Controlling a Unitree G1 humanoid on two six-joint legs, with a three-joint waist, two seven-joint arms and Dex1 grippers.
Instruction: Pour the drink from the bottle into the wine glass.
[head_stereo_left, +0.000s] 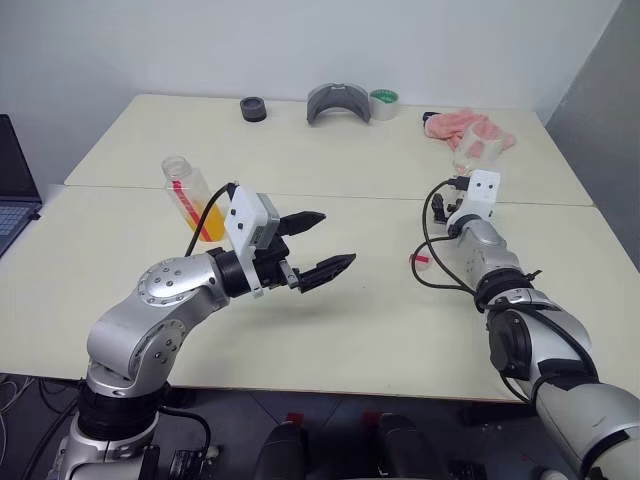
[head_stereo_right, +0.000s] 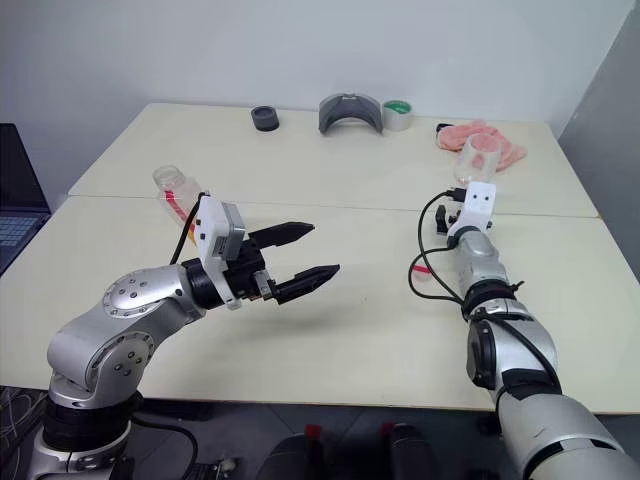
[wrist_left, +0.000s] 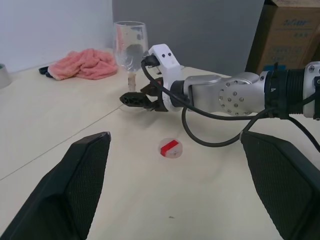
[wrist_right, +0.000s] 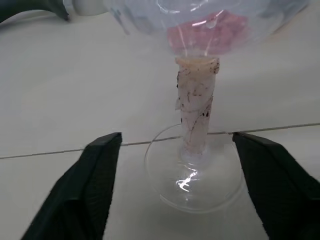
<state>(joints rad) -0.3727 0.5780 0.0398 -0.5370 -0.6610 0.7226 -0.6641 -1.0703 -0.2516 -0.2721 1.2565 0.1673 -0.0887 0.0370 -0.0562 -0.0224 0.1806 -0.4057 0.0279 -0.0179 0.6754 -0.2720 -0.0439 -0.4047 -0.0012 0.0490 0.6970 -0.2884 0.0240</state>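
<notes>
The wine glass stands upright on the table, near its far right side beside the pink towel. The right end effector sits released, fingers straddling the taped stem, not touching. The bottle with orange drink stands left, just behind the left end effector, which hovers released. A red cap lies between the arms.
</notes>
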